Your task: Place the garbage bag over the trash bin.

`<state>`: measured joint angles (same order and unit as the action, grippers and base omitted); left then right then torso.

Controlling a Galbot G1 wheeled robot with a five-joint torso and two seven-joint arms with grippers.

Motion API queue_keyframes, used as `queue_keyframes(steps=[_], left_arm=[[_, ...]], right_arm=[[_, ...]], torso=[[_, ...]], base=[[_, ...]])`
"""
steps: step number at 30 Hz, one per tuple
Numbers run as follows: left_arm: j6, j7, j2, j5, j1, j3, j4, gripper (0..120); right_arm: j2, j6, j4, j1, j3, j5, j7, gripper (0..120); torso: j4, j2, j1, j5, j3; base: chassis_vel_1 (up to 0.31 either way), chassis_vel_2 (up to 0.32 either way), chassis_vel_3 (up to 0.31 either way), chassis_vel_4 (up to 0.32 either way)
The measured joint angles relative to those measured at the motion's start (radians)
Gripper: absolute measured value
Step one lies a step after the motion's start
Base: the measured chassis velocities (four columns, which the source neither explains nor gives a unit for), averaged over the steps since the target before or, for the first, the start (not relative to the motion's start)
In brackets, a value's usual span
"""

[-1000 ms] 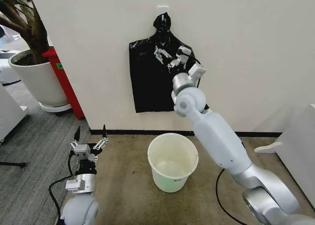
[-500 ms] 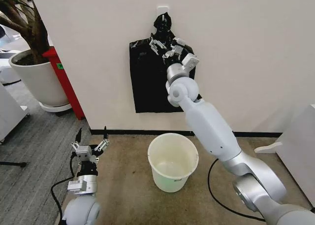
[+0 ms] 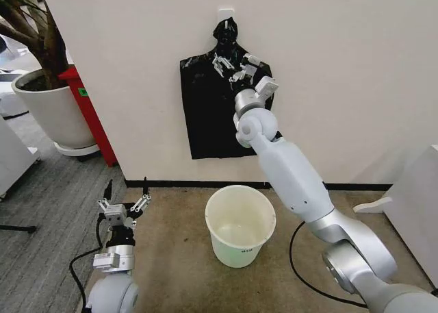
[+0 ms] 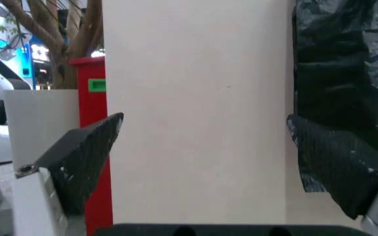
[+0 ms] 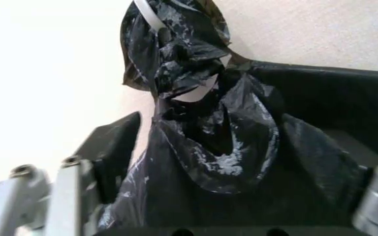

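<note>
Grey carpet at the left; left gripper (image 3: 126, 196) parked low above it, fingers spread, nothing between. Brown floor patch right of the carpet holds trash bin (image 3: 240, 224), upright, near dark skirting. White wall (image 3: 342, 73) behind. Garbage bag (image 3: 217, 107) hangs flat against it from hook, knotted top uppermost. Right gripper (image 3: 231, 64) raised to bag just below knot, jaws parted around crinkled neck. Planter (image 3: 51, 111) and red cabinet (image 3: 89, 114) stand far left.

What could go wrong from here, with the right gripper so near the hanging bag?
1. The open right gripper may close on several layers of the bag and tear the thin plastic at the hook.
2. A freed bag could drop beside the bin, which stands forward of the wall.
</note>
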<state>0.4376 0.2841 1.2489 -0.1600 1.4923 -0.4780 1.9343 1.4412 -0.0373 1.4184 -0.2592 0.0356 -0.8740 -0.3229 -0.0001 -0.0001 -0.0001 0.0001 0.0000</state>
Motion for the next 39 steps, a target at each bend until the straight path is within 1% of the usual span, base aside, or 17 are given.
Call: queue_keyframes(steps=[2,3,8,9,10,11,14,17,18,20,21,26,36,37,38,39], left_arm=[[0.001,0.001,0.002,0.001,-0.001,0.000,-0.002,98],[0.001,0.001,0.002,0.001,-0.001,0.000,-0.002,98],[0.002,0.002,0.003,0.002,-0.002,0.003,-0.005,98],[0.003,0.002,0.002,0.003,-0.001,0.003,-0.005,98],[0.003,0.002,0.002,0.003,-0.001,0.003,-0.005,98],[0.003,0.002,0.000,0.003,-0.001,0.002,-0.006,98],[0.003,0.002,-0.003,0.003,0.001,0.002,-0.006,98],[0.003,0.003,-0.005,0.003,0.000,0.002,-0.006,98],[0.003,0.003,-0.005,0.003,0.000,0.002,-0.006,98],[0.003,0.003,-0.005,0.003,0.000,0.004,-0.006,98],[0.003,0.002,-0.004,0.005,0.000,0.005,-0.006,98],[0.003,0.002,-0.002,0.007,0.000,0.007,-0.006,98],[0.003,0.002,-0.001,0.008,0.000,0.002,-0.007,98],[0.003,0.002,-0.002,0.008,0.000,0.002,-0.007,98],[0.003,0.002,-0.002,0.008,0.000,0.001,-0.006,98],[0.003,0.002,-0.002,0.008,0.000,0.001,-0.006,98]], right_arm=[[0.007,-0.002,-0.001,0.000,0.000,0.004,-0.001,64],[0.007,-0.002,-0.001,0.000,0.000,0.004,-0.001,64],[0.024,-0.004,0.001,-0.010,0.000,0.016,-0.009,43],[0.024,-0.004,0.004,-0.014,0.001,0.018,-0.011,39],[0.024,-0.004,0.004,-0.014,0.001,0.018,-0.011,39],[0.024,-0.004,0.010,-0.018,0.003,0.020,-0.016,34],[0.018,-0.004,0.028,-0.028,0.007,0.020,-0.027,22],[0.008,-0.004,0.039,-0.033,0.009,0.020,-0.034,11],[0.008,-0.004,0.039,-0.033,0.009,0.020,-0.034,11],[-0.002,-0.002,0.048,-0.033,0.009,0.020,-0.037,3],[-0.010,-0.001,0.051,-0.032,0.010,0.021,-0.039,0],[-0.024,0.000,0.055,-0.028,0.012,0.022,-0.042,0],[-0.016,0.009,0.067,-0.053,0.016,0.047,-0.053,0],[-0.015,0.011,0.069,-0.056,0.016,0.048,-0.054,1],[-0.014,0.012,0.071,-0.058,0.016,0.048,-0.054,4],[-0.014,0.012,0.071,-0.058,0.016,0.048,-0.054,4]], torso=[[0.0000,0.000,0.000,-0.0001,0.000],[0.0000,0.000,0.000,-0.0001,0.000],[0.0001,0.000,0.000,-0.0001,0.000],[0.0001,0.000,0.000,-0.0001,0.000],[0.0001,0.000,0.000,-0.0001,0.000],[0.0001,0.000,0.000,-0.0001,0.000],[0.0001,0.000,0.000,-0.0001,0.000],[0.0001,0.000,0.000,-0.0001,0.000],[0.0001,0.000,0.000,-0.0001,0.000],[0.0000,0.000,0.000,-0.0001,0.000],[0.0000,0.000,0.000,0.0000,0.000],[-0.0001,0.000,0.000,-0.0001,0.000],[0.0000,0.000,0.000,0.0000,0.000],[0.0000,0.000,0.000,-0.0001,0.000],[0.0000,0.000,0.000,-0.0001,0.000],[0.0000,0.000,0.000,-0.0001,0.000]], base=[[0.000,0.000,0.000,0.000],[0.000,0.000,0.000,0.000],[0.000,0.000,0.000,0.000],[0.000,0.000,0.000,0.000],[0.000,0.000,0.000,0.000],[0.000,0.000,0.000,0.000],[0.000,0.000,0.000,0.000],[0.000,0.000,0.000,0.000],[0.000,0.000,0.000,0.000],[0.000,0.000,0.000,0.000],[0.000,0.000,0.000,0.000],[0.000,0.000,0.000,0.000],[0.000,0.000,0.000,0.000],[0.000,0.000,0.000,0.000],[0.000,0.000,0.000,0.000],[0.000,0.000,0.000,0.000]])
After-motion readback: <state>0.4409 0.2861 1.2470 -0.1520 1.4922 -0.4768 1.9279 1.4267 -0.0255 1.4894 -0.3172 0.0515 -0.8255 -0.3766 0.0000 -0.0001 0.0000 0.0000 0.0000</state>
